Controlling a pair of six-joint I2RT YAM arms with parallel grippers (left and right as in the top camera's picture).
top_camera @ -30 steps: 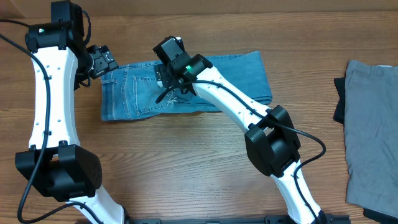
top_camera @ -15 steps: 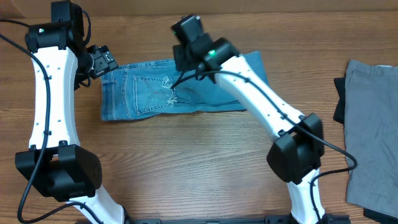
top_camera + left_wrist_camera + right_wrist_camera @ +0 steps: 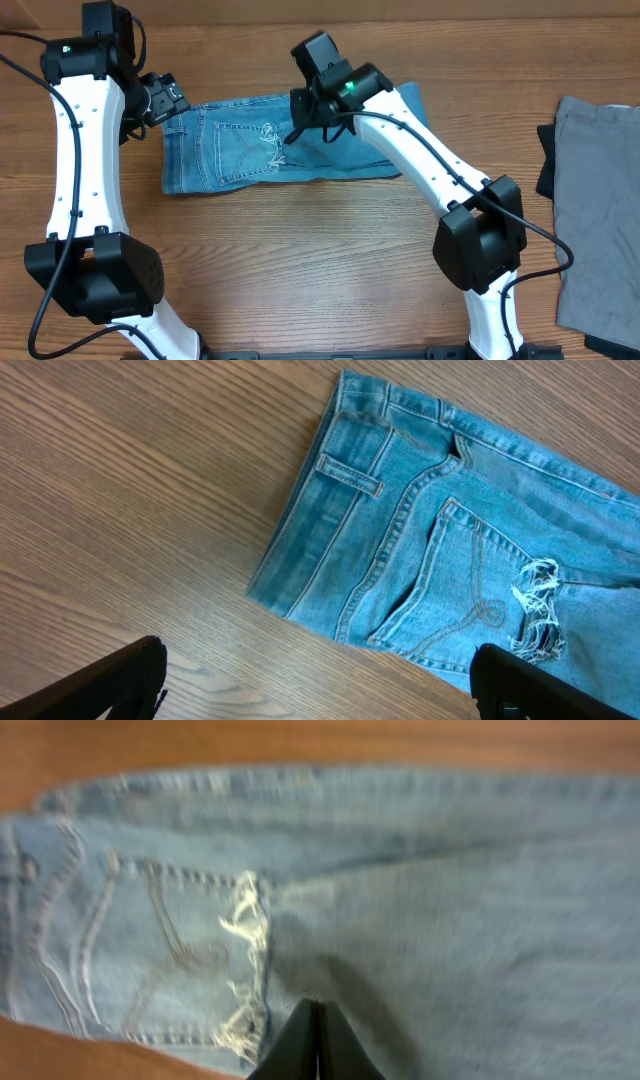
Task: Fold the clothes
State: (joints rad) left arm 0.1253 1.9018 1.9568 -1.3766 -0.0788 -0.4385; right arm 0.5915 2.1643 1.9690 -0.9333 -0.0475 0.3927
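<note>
- Readable text, labels, brands, numbers or signs: none in any view.
- Jeans [image 3: 420,550]: looped decorative stitching on the back pocket, toward 5 o'clock in the left wrist view. It forms no letters.

Overhead looks straight down; both wrist views face the jeans [image 3: 225,150], right perhaps nearer.

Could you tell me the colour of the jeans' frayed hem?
Whitish frayed hem, clearest in left wrist view.
</note>
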